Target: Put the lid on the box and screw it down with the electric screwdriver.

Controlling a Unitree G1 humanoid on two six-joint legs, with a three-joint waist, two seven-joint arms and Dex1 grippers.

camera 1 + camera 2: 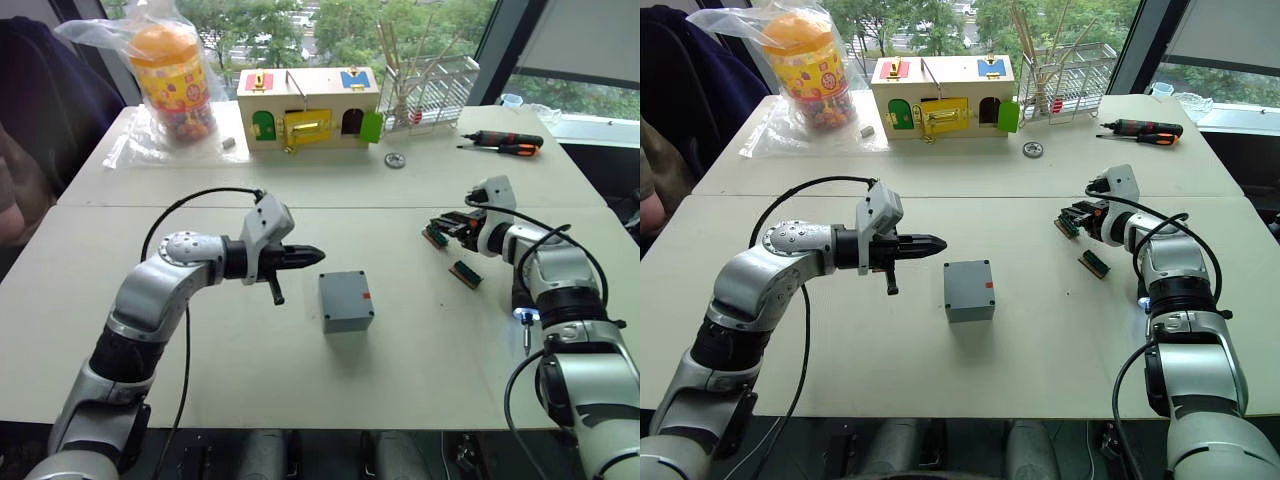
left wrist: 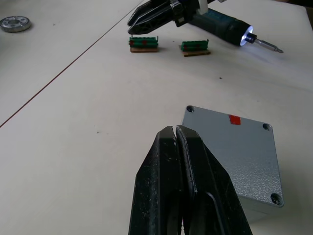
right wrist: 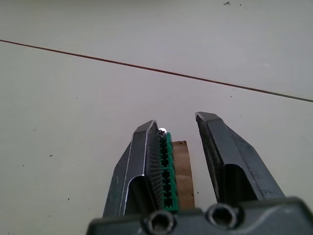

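Observation:
The small grey box (image 1: 346,300) sits mid-table with the flat grey lid (image 2: 232,149) lying on top; the lid has screw holes at its corners and a red mark near one edge. My left gripper (image 1: 315,255) hovers just left of the box, shut with nothing in it, its fingertips (image 2: 168,134) pressed together. The electric screwdriver (image 2: 220,24) lies on the table by my right forearm, with its tip light (image 1: 522,315) on and the bit pointing at the near edge. My right gripper (image 3: 178,127) is open and low over a green terminal block (image 3: 167,171) at the right.
A second green terminal block (image 1: 465,273) lies near the first. At the back stand a wooden box with coloured doors (image 1: 308,108), a bagged toy jar (image 1: 172,80) and a wire rack (image 1: 430,90). A metal disc (image 1: 395,160) and a hand screwdriver (image 1: 505,142) lie there. A person (image 1: 20,150) sits far left.

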